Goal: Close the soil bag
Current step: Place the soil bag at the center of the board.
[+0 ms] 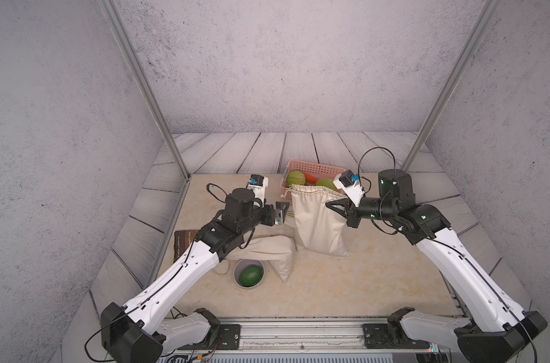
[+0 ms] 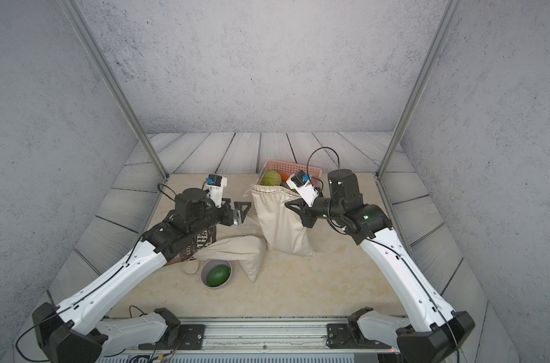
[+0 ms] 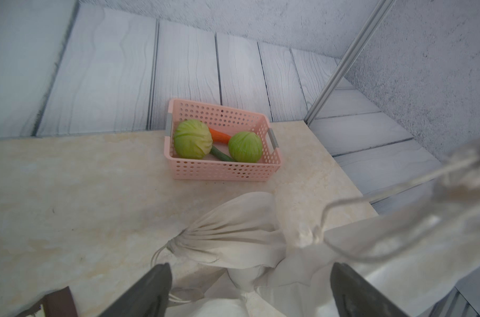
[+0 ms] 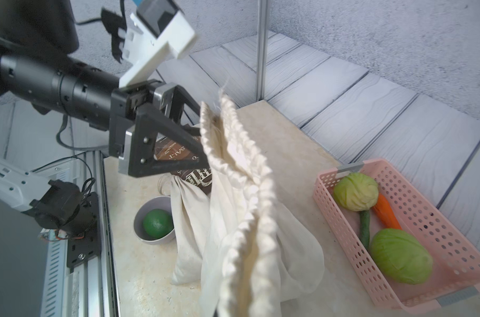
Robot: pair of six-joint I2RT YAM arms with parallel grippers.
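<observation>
Two cream cloth bags show in both top views. The soil bag (image 1: 317, 226) (image 2: 280, 226) stands upright between the tools. The left tool (image 1: 284, 212) (image 2: 243, 210) hangs just beside one upper edge, jaws spread wide with nothing in them; whether a fingertip touches the cloth cannot be told. The right tool (image 1: 327, 206) (image 2: 286, 206) is pinched closed on the gathered cloth at the opposite upper edge. Under the left tool the second bag (image 1: 267, 251) lies flat. Past it, toward the rail (image 1: 298, 330), a bowl (image 1: 239, 267) holds a green fruit (image 1: 251, 274). Behind the right tool a pink basket (image 1: 314, 168) sits near the far edge of the tabletop (image 1: 361, 283). Beneath the right tool, from the soil bag's foot to the rail, the tabletop lies bare, the widest open room. Metal posts (image 1: 160, 116) rise at its far corners.

In the left wrist view the left tool's dark fingers (image 3: 151, 288) stand well apart. Cream cloth gathered to a corded neck lies between and beyond them; which bag it belongs to I cannot tell. A blurred cord loop (image 3: 326, 211) crosses close to the lens. Ahead, the basket holds two cabbages (image 3: 193, 140) and a carrot (image 3: 219, 135).

In the right wrist view the right tool itself is out of frame, and the soil bag's ruffled rim runs up from the lens. Across it the left tool gapes, one fingertip right at the rim. Behind that tool a brown bag (image 4: 178, 153) reads "SALT" in pale letters; larger print below is half hidden.

The tabletop is cream and marbled like stone, ringed by grey printed planks (image 1: 267, 151) and grey concrete-look walls (image 1: 267, 63).
</observation>
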